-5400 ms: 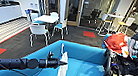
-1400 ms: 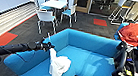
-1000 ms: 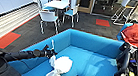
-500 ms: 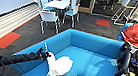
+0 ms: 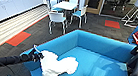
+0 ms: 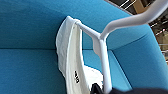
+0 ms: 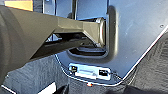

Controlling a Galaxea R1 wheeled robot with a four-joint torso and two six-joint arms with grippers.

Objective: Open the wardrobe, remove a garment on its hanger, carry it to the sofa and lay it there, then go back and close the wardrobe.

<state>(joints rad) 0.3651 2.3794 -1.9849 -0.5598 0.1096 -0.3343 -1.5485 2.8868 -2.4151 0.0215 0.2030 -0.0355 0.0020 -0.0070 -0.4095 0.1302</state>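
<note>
Garment of thin white fabric, a short-sleeved shirt (image 5: 56, 66), hangs just ahead of the left claw (image 5: 38, 56), which appears clamped on one arm of the thin white plastic hanger (image 6: 103, 47), though the fingers themselves are hard to make out; the right claw's state I cannot tell. From the claw outward, the hanger's arm runs up into the shirt's collar, and the cloth beyond it already sags in a heap onto the smooth seat of the bright blue upholstered sofa (image 5: 99, 67), with blue cushion showing on both sides of it. Judging by this, the step in hand is laying the shirt on the sofa, and it looks nearly done: what it calls for next is probably lowering the hanger until it rests on the cushion and then letting go without dragging the fabric off the edge. Beyond the claw the sofa's low curved back wraps round the seat. Farther off, past the sofa back, stand small white chairs (image 5: 57, 18) around a pale table (image 5: 65, 5) on dark carpet with orange-red patches, a long white cabinet run along the wall to the claw's left.
</note>
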